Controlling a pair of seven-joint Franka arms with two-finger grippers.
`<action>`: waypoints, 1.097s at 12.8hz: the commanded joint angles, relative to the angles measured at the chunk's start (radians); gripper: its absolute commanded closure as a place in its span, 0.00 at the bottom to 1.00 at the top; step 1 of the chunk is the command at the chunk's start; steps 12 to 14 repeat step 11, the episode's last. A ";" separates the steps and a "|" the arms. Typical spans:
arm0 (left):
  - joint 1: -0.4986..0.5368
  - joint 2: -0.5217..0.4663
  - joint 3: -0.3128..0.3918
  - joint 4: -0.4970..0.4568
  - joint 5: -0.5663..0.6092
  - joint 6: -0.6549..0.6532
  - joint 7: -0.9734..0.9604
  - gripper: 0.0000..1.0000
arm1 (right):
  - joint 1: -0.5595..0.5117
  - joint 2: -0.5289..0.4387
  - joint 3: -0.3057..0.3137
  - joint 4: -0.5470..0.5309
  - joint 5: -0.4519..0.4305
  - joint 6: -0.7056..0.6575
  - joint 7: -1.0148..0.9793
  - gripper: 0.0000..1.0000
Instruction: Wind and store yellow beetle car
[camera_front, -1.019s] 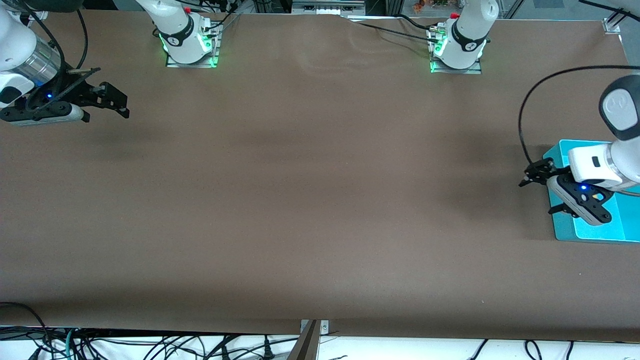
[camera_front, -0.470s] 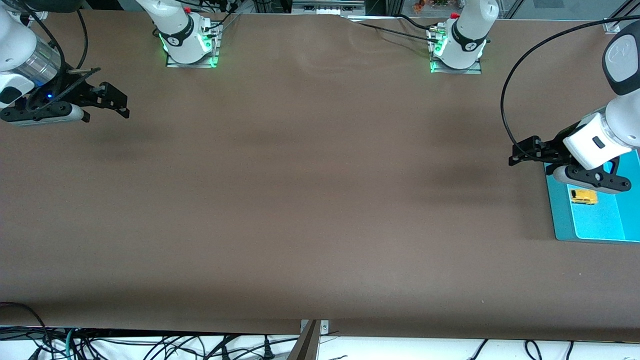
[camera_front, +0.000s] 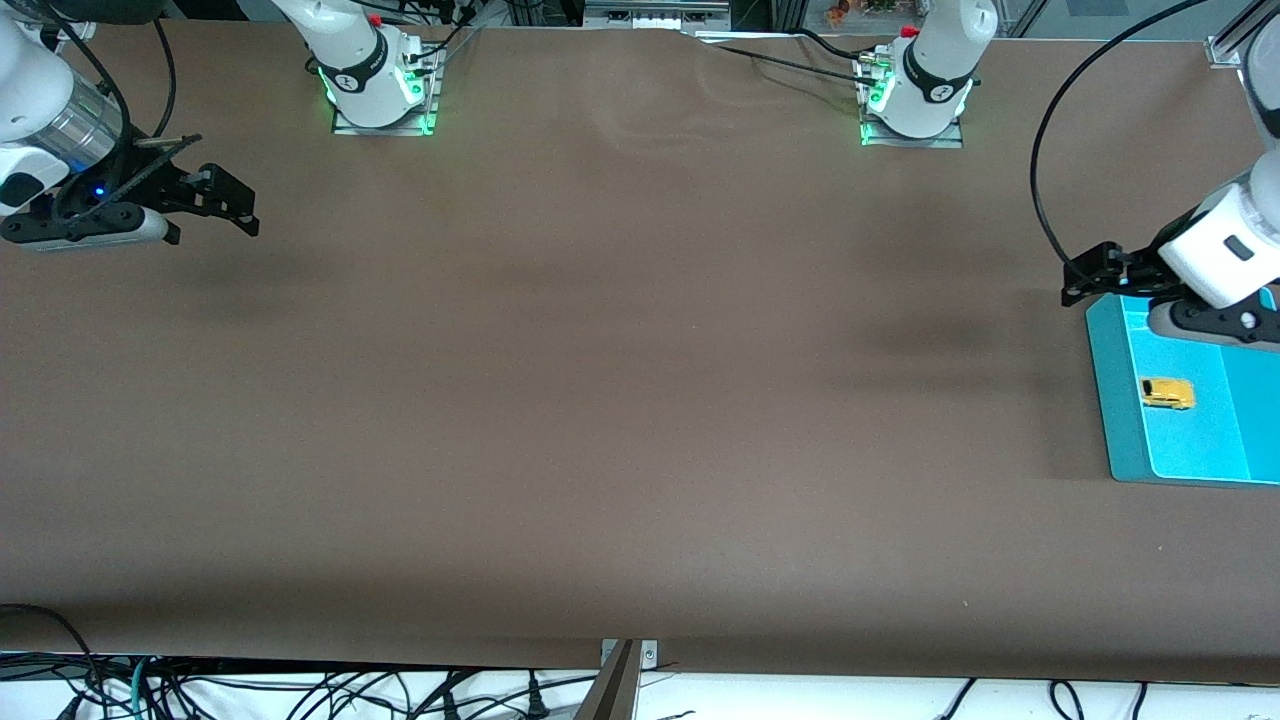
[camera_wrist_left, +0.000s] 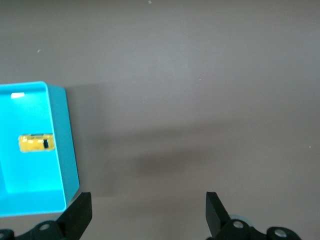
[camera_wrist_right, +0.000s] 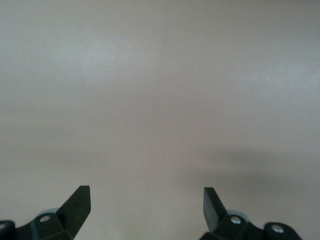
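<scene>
Yellow beetle car in teal tray (alone), left hand empty – wide, right hand wide, waiting

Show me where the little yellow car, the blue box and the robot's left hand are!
yellow beetle car (camera_front: 1167, 393): front view, on its roof.
blue box (camera_front: 1108, 400): front view, on its side wall.
left gripper (camera_front: 1085, 277): front view, midway between its open fingertips.

The teal tray runs off the front view's edge at the left arm's end of the worktop, and the left arm covers the tray's corner farthest from the front camera. In the tray, the yellow beetle car is too small to show its wheels or roof mark. In the left wrist view the tray is cut by the edge.
</scene>
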 joint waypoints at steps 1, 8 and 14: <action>0.006 -0.004 -0.005 0.018 -0.007 -0.028 -0.078 0.00 | 0.001 -0.010 0.007 0.010 0.000 -0.015 -0.012 0.00; 0.026 0.005 -0.007 0.021 -0.050 -0.030 -0.070 0.00 | 0.001 -0.010 0.009 0.013 -0.014 -0.015 -0.041 0.00; 0.025 0.008 -0.008 0.029 -0.050 -0.030 -0.070 0.00 | 0.001 -0.009 0.009 0.018 -0.014 -0.016 -0.058 0.00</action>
